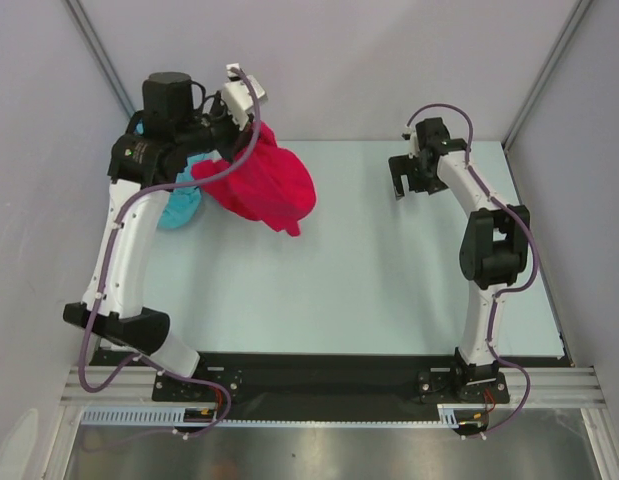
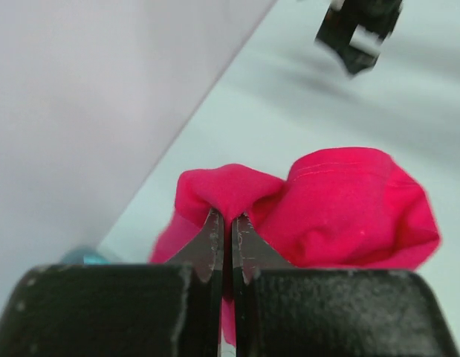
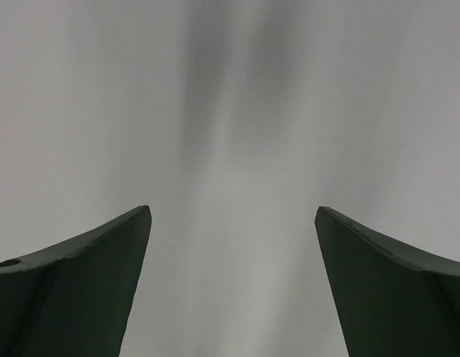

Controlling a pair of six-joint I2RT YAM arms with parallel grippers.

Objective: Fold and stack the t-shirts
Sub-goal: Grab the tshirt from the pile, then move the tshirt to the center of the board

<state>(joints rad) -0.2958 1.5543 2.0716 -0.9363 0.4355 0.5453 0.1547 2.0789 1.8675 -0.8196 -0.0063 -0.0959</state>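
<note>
Red t-shirt (image 2: 341, 212) is bunched, one fold clamped in the left pincer (image 2: 226, 220); right pincer (image 3: 231, 212) gapes wide, empty.

No writing, label, brand, number or sign can be read anywhere in these three views.

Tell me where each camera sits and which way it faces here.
Top external: above and behind, looking down on the table, red t-shirt and turquoise t-shirt; both arms show.
Left wrist: looks along the shut left pincer pinching the red t-shirt, across the table.
Right wrist: looks past the open right pincer at a blurred pale surface.
Shared: top and left wrist both show the red t-shirt.
</note>
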